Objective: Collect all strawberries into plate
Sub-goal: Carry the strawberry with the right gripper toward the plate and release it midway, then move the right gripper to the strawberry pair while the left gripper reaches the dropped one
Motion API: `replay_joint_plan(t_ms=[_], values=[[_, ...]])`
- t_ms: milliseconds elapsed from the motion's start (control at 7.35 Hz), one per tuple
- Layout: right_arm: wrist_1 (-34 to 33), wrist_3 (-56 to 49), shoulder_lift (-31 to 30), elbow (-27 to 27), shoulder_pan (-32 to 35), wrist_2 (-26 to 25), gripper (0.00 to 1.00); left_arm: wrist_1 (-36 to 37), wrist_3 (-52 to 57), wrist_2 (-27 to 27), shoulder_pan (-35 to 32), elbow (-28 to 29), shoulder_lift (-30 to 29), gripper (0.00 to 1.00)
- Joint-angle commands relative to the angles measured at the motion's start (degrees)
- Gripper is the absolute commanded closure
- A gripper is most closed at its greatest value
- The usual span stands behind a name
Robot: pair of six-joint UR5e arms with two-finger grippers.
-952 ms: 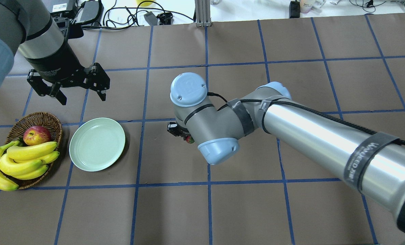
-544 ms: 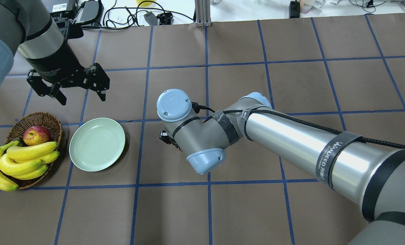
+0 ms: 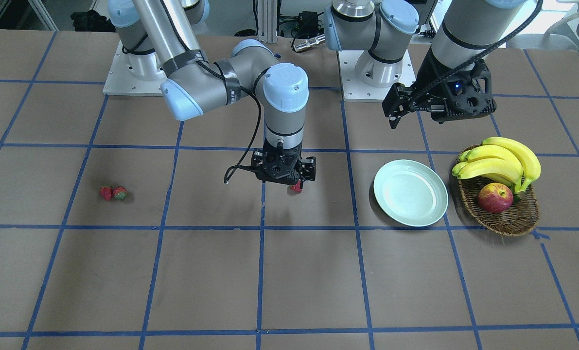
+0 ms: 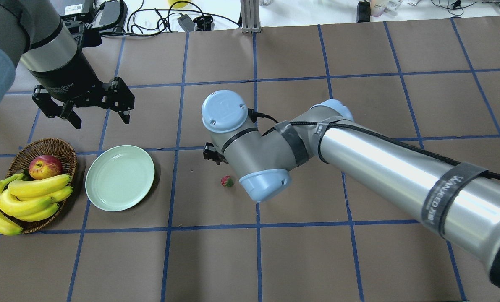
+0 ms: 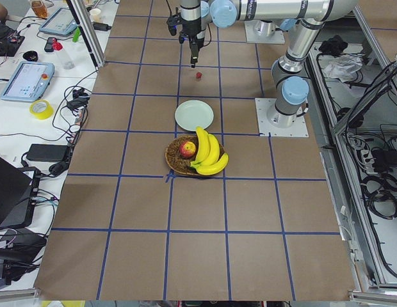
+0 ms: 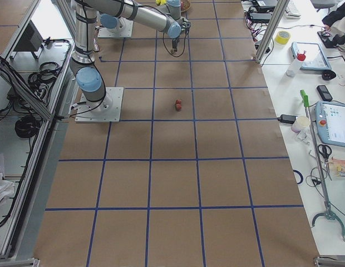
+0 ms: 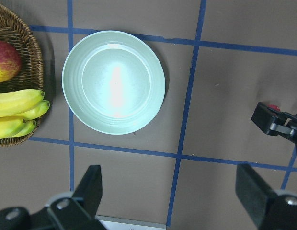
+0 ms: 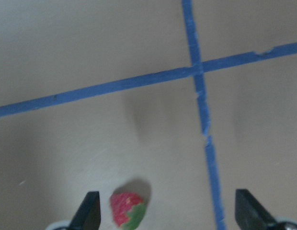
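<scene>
strawberry dropped short of the plate

front-facing: the right end effector point(image 3: 285, 179) hangs over the surface point(image 3: 211, 272), one strawberry point(image 3: 296, 187) at its lower edge. two more strawberries point(image 3: 113, 193) lie side by side; the plate point(image 3: 411, 193) is bare.

overhead: the strawberry carried half a second ago now lies alone, short of the plate.

right wrist: fingers point(image 8: 91, 211) spread wide, gripping nothing.

left wrist: the left end effector point(image 7: 167, 182) hangs wide above the plate.

likely a fresh pick is needed.
</scene>
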Motion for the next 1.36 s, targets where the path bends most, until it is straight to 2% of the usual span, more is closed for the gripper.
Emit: replay_joint_plan(t_ms=[0, 272, 544, 680, 816, 952, 1224], values=[[11.0, -17.5, -7.0, 0.5, -14.9, -1.4, 0.0, 0.2, 0.2, -0.5, 0.3, 0.0, -0.8, 0.0], [10.9, -34.0, -8.2, 3.8, -25.6, -2.2, 0.0, 6.9, -5.2, -4.4, -1.3, -3.3, -3.2, 0.0], [8.5, -46.2, -9.1, 8.1, -36.8, -4.6, 0.0, 21.2, -12.8, -5.3, -6.1, -11.2, -5.0, 0.0], [6.3, -48.0, -10.2, 12.3, -39.6, -4.4, 0.0, 22.4, -12.7, -5.2, -6.3, -12.2, -5.3, 0.0], [-0.8, -48.1, -10.4, 16.6, -40.0, -4.1, 0.0, 22.3, -15.9, -5.6, -7.1, -12.7, -6.0, 0.0], [-3.0, -48.9, -10.2, 18.8, -40.1, -3.7, 0.0, 23.8, -21.9, -9.3, -9.6, -14.0, -8.0, 0.0], [-3.4, -48.3, -9.8, 19.3, -40.0, -2.6, 0.0, 34.9, -29.0, -11.8, -12.0, -19.3, -12.4, 0.0]])
